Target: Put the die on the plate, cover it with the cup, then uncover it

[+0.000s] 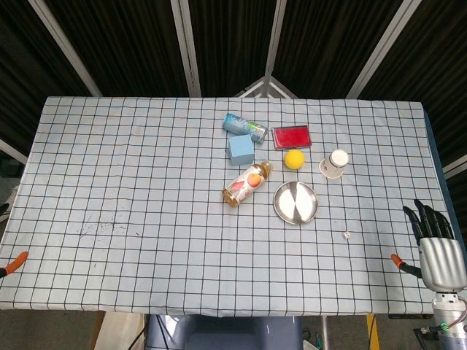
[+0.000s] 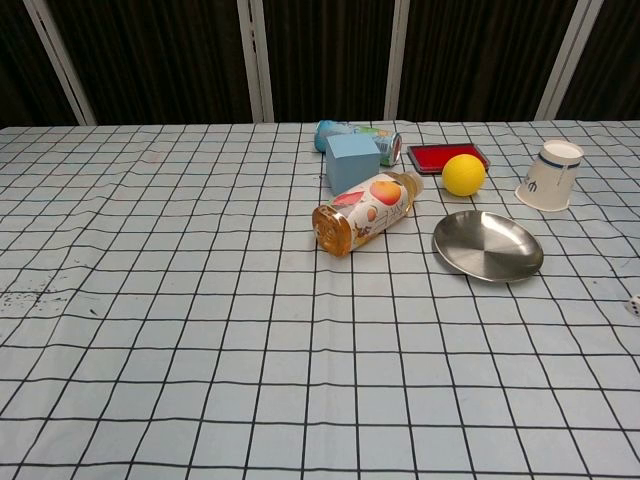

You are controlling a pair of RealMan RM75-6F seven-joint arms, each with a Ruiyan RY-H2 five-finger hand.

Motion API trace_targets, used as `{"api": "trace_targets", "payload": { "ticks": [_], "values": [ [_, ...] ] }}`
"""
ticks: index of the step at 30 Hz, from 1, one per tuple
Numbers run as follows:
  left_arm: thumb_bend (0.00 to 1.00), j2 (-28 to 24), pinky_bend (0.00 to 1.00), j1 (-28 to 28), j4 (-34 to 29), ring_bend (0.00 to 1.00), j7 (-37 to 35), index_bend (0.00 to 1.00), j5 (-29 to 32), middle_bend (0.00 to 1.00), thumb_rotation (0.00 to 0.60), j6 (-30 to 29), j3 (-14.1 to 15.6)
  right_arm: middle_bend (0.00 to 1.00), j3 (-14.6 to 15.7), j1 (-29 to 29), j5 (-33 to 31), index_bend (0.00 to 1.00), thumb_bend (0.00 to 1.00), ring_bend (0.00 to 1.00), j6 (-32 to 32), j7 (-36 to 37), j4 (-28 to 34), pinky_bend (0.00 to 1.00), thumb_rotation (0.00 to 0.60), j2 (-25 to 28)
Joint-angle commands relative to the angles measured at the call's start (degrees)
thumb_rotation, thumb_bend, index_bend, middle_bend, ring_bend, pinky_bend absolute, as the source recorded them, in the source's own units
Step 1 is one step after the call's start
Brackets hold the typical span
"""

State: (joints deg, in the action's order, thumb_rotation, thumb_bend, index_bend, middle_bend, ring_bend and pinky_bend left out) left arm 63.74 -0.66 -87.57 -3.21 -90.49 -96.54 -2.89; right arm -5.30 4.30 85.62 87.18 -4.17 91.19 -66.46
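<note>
1. Small white die point(image 1: 346, 235) lies on the checked tablecloth point(image 1: 146, 182), near the table's right edge.
2. Round steel plate point(image 1: 295, 202) sits empty, just up-left of it.
3. White paper cup point(image 1: 336, 162) stands inverted beyond.
4. Right hand point(image 1: 436, 244) hovers over the right edge, fingers spread.

A table point(image 1: 146, 219) draped in a pale cloth with a black grid fills both views. Behind its far edge hang dark ribbed curtains point(image 1: 131, 44), crossed by light metal frame bars point(image 1: 186, 44).
</note>
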Motion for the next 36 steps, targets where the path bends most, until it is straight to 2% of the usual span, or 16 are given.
{"api": "trace_targets", "payload": {
  "ticks": [1, 11, 15, 19, 27, 31, 36],
  "values": [
    [0.26, -0.03, 0.02, -0.13, -0.24, 0.00, 0.42, 0.10, 0.02, 0.00, 0.600, 0.51, 0.13, 0.04, 0.01, 0.00, 0.18, 0.13, 0.08, 0.08, 0.10, -0.07, -0.06, 0.10, 0.600, -0.11],
    [0.26, -0.04, 0.02, -0.31, -1.18, 0.00, 2.64, 0.10, -0.65, 0.00, 0.600, 1.50, 0.80, 0.04, 0.04, -0.14, 0.35, 0.13, 0.08, 0.08, 0.37, 0.93, -0.11, 0.10, 0.600, -0.15],
    [0.26, 0.09, 0.02, -0.49, -1.18, 0.00, 2.83, 0.10, -1.09, 0.00, 0.600, 1.70, 0.92, 0.04, 0.28, 0.21, 0.85, 0.18, 0.08, 0.08, -0.31, 2.48, -0.25, 0.10, 0.600, 0.04],
    [0.26, 0.22, 0.02, -0.71, -1.30, 0.00, 3.17, 0.10, -0.86, 0.00, 0.600, 2.21, 0.83, 0.04, 0.59, 0.57, 1.05, 0.18, 0.08, 0.08, -1.12, 2.40, -1.18, 0.10, 0.600, -0.35],
    [0.26, -0.04, 0.02, 0.25, -1.32, 0.00, 2.91, 0.10, -2.70, 0.00, 0.600, 0.16, 1.58, 0.04, 0.88, 1.19, 0.93, 0.22, 0.08, 0.09, -2.63, 3.70, -2.79, 0.10, 0.600, -1.08],
    [0.26, 0.27, 0.02, 0.60, -0.89, 0.00, 2.90, 0.10, -3.66, 0.00, 0.600, -1.15, 1.60, 0.04, 0.54, 1.82, 0.45, 0.24, 0.08, 0.10, -3.53, 4.25, -4.35, 0.10, 0.600, -1.98],
    [0.26, 0.67, 0.02, 0.04, -1.04, 0.00, 3.84, 0.10, -2.93, 0.00, 0.600, 0.52, 1.54, 0.05, 0.07, 4.28, 0.64, 0.26, 0.08, 0.11, -6.67, 4.76, -8.26, 0.10, 0.600, -3.28]
  ]
}}
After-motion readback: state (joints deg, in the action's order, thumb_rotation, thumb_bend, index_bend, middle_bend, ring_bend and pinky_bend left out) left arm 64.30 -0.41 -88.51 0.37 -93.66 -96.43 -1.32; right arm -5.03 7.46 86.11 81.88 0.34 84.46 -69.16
